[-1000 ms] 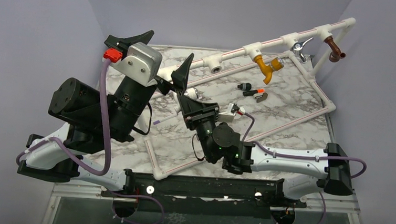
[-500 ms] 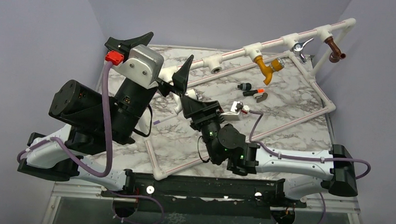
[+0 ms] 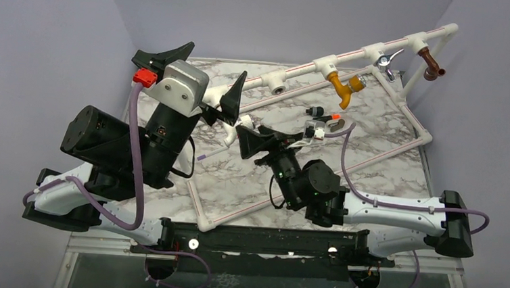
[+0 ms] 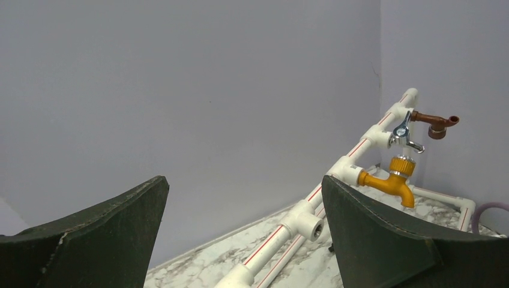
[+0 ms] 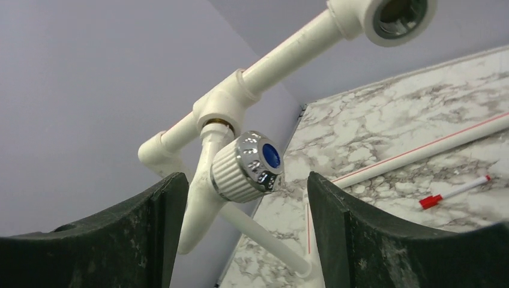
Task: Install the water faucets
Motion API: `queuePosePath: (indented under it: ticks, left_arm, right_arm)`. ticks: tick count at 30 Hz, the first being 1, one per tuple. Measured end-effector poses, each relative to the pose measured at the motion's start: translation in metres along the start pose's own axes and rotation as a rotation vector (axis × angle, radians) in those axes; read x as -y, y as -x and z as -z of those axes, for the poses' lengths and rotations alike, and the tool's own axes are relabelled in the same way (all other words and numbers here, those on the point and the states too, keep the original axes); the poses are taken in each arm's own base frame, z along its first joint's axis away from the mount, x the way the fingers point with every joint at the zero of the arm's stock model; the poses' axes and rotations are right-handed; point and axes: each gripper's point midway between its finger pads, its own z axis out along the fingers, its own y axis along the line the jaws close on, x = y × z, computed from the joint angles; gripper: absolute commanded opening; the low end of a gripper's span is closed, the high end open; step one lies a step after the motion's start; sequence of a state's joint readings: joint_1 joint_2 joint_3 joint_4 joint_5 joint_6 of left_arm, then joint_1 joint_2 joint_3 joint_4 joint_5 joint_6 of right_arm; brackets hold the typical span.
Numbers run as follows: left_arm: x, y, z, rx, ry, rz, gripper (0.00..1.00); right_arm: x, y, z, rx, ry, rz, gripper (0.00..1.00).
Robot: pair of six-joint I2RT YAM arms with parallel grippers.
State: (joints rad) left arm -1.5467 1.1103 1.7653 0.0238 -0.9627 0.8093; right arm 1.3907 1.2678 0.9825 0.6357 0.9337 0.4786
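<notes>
A white faucet (image 5: 207, 180) with a silvery, blue-capped knob (image 5: 246, 168) hangs from a tee (image 5: 219, 111) of the white pipe frame (image 3: 353, 52). My right gripper (image 5: 245, 177) is open, its jaws standing apart on either side of the knob without touching it. In the top view that gripper (image 3: 261, 132) sits just right of the white faucet (image 3: 230, 134). Farther along the pipe hang a mustard-yellow faucet (image 3: 343, 88), a chrome-levered one (image 3: 385, 60) and a brown one (image 3: 433, 65). My left gripper (image 4: 243, 180) is wide open and holds nothing, raised over the back left (image 3: 219, 58).
An empty tee socket (image 3: 278, 87) lies between the white and yellow faucets. A black-and-orange faucet (image 3: 323, 115) and a small metal piece (image 3: 337, 126) lie on the marble table. A red-capped pen (image 5: 456, 192) lies near the lower frame pipe. Walls close in on both sides.
My right gripper has opened and let go of the white faucet's knob. The faucet stays hanging in its tee. The left arm has barely moved.
</notes>
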Motion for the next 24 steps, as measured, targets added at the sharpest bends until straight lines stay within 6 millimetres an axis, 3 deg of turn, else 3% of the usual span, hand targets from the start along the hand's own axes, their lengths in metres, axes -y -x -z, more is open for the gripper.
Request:
queuePosePath:
  ticks: [15, 19, 24]
  left_arm:
    - [-0.002, 0.005, 0.013, 0.007, -0.016, 0.009, 0.99]
    - [-0.002, 0.007, 0.016, 0.006, -0.019, 0.015, 0.99]
    - [-0.001, 0.008, 0.019, 0.005, -0.024, 0.014, 0.99]
  right_arm:
    - [-0.039, 0.044, 0.019, -0.038, 0.347, 0.667, 0.80]
    - [-0.050, 0.040, 0.026, -0.065, 0.479, 0.872, 0.81]
    - [-0.054, 0.021, 0.037, -0.092, 0.682, 1.204, 0.81]
